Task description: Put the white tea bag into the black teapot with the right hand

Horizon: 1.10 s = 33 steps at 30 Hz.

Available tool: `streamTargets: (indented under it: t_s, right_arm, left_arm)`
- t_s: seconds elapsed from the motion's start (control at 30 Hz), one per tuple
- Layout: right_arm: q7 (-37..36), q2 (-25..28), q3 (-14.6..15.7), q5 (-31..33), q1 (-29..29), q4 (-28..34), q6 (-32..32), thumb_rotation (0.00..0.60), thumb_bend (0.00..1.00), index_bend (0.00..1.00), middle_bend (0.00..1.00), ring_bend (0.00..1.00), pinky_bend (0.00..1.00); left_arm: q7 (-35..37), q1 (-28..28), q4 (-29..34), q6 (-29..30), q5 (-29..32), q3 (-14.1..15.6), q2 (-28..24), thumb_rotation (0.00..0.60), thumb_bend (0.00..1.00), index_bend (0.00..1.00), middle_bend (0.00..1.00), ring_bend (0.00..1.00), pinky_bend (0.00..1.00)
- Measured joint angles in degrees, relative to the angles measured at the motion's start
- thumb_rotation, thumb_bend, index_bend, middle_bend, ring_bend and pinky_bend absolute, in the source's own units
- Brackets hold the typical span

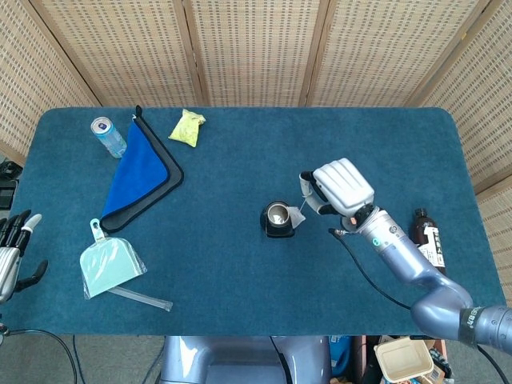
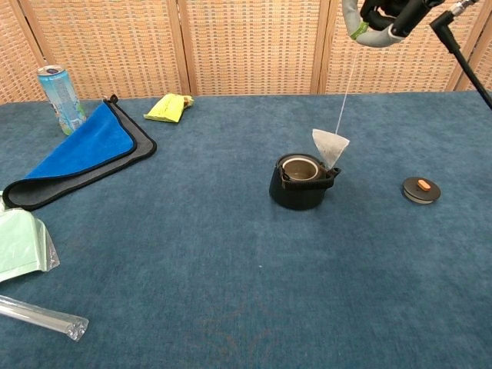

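Observation:
The black teapot [image 1: 277, 219] [image 2: 300, 181] stands lidless near the table's middle, its opening facing up. The white tea bag [image 2: 329, 147] [image 1: 296, 215] dangles on its string just above the pot's right rim, apart from the table. My right hand [image 1: 342, 186] [image 2: 382, 17] pinches the string's top end, high above and to the right of the pot; only its lower fingers show at the top edge of the chest view. My left hand [image 1: 11, 250] hangs off the table's left edge, fingers apart and holding nothing.
The teapot lid [image 2: 421, 190] lies right of the pot. A brown bottle [image 1: 426, 242] lies near the right edge. At the left are a can [image 1: 107, 136], blue cloth [image 1: 139, 170], yellow packet [image 1: 187, 126], and a green dustpan [image 1: 110, 267].

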<state>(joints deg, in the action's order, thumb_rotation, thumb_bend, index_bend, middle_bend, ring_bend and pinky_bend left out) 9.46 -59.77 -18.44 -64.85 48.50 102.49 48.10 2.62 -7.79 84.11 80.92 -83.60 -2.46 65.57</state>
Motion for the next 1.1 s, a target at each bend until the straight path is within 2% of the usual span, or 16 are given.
streamTargets:
  t_s: [0.4, 1.1]
  right_arm:
    - [1.7, 0.2, -0.2, 2.6, 2.2, 0.3, -0.8, 0.6, 0.58, 0.63, 0.88, 0.92, 0.94]
    - [4.0, -4.9, 1.9, 6.8, 6.3, -3.9, -2.5, 0.6, 0.58, 0.63, 0.88, 0.92, 0.94]
  left_arm:
    - [0.5, 0.0, -0.9, -0.4, 0.2, 0.0, 0.5, 0.6, 0.38, 0.02, 0.0, 0.0, 0.0]
    - [1.9, 0.3, -3.3, -1.3, 1.2, 0.2, 1.5, 0.6, 0.38, 0.02, 0.0, 0.0, 0.0]
